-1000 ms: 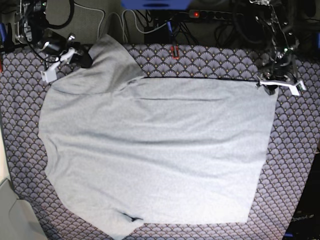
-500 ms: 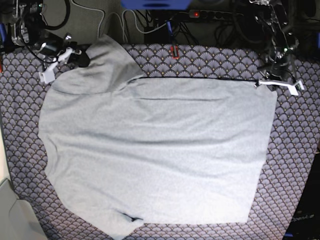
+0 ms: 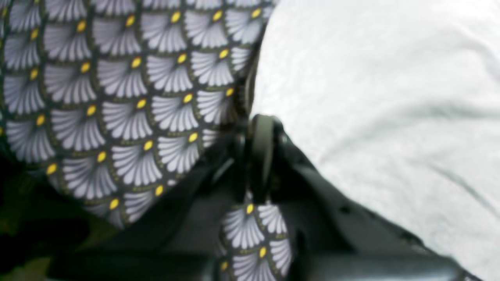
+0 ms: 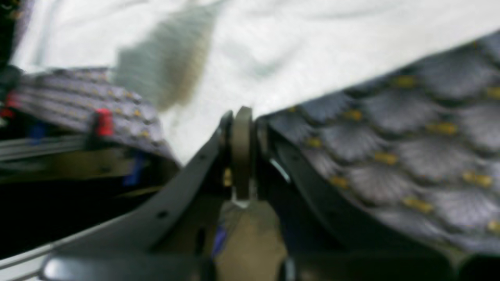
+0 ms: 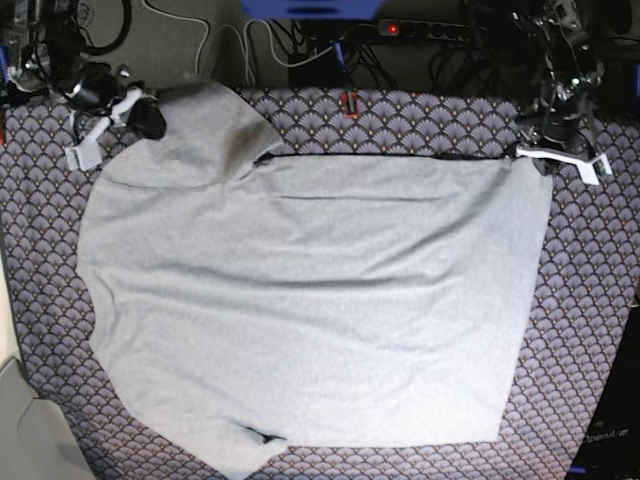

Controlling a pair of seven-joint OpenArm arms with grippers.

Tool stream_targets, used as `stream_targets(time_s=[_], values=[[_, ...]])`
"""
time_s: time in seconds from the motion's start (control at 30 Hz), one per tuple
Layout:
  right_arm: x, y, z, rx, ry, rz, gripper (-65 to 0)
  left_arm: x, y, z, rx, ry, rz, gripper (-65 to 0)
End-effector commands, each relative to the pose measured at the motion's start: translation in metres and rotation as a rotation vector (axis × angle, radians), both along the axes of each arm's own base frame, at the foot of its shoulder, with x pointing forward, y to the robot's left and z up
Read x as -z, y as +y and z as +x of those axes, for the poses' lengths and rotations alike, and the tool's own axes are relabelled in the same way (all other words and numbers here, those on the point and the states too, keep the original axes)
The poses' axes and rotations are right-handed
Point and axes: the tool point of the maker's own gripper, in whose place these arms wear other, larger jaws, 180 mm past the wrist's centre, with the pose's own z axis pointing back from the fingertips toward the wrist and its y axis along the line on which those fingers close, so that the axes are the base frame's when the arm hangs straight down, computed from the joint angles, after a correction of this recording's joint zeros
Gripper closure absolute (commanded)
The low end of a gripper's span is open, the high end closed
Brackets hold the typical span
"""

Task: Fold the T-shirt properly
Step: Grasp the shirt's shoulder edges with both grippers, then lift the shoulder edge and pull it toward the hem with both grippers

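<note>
The light-grey T-shirt [image 5: 310, 290] lies spread on the scallop-patterned tablecloth [image 5: 420, 115], plain side up, with no lettering showing. My right gripper [image 5: 147, 117] is at the far left corner, shut on the edge of the upper sleeve [image 5: 205, 130]. In the right wrist view its jaws [image 4: 240, 117] are closed where the white fabric [image 4: 297, 50] meets them. My left gripper [image 5: 541, 153] is at the far right corner, shut at the shirt's corner. In the left wrist view its closed tips [image 3: 259, 125] touch the shirt's edge [image 3: 371, 97].
Cables and a power strip [image 5: 425, 30] lie beyond the table's far edge. A small red object [image 5: 349, 103] sits on the cloth near the far edge. A pale surface [image 5: 25, 430] is at the near left corner.
Both grippers have moved up slightly. The sleeve has been lifted slightly with the right gripper. The far right shirt corner has shifted slightly up with the left gripper.
</note>
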Motion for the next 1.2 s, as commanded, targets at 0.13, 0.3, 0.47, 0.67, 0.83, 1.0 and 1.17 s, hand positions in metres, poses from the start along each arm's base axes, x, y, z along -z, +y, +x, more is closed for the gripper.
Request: stream_targets(time_s=[0.13, 0.3, 0.47, 0.67, 0.83, 1.0, 1.17], values=[[-0.028, -0.004, 0.007, -0.013, -0.101, -0.094, 0.0, -0.021, 0.011, 0.006, 0.014, -0.045, 0.059, -0.4], [-0.034, -0.014, 0.01, -0.002, -0.124, -0.121, 0.0, -0.023, 0.013, 0.008, 0.016, -0.048, 0.068, -0.4], [-0.045, -0.023, 0.027, 0.014, -0.17, -0.14, 0.0, -0.037, 0.019, 0.03, 0.022, -0.087, 0.084, -0.4], [-0.059, -0.029, 0.05, -0.003, -0.214, -0.169, 0.0, -0.052, 0.017, 0.06, 0.044, -0.094, 0.051, -0.4], [-0.072, -0.041, 0.078, -0.021, -0.243, -0.262, 0.0, -0.071, 0.017, 0.085, 0.055, -0.133, 0.043, -0.4], [-0.086, -0.053, 0.103, -0.014, -0.271, -0.36, 0.0, -0.076, 0.023, 0.108, 0.052, -0.147, 0.028, -0.4], [-0.082, -0.067, 0.126, 0.023, -0.259, -0.352, 0.0, -0.065, 0.023, 0.13, 0.063, -0.111, 0.047, -0.4]])
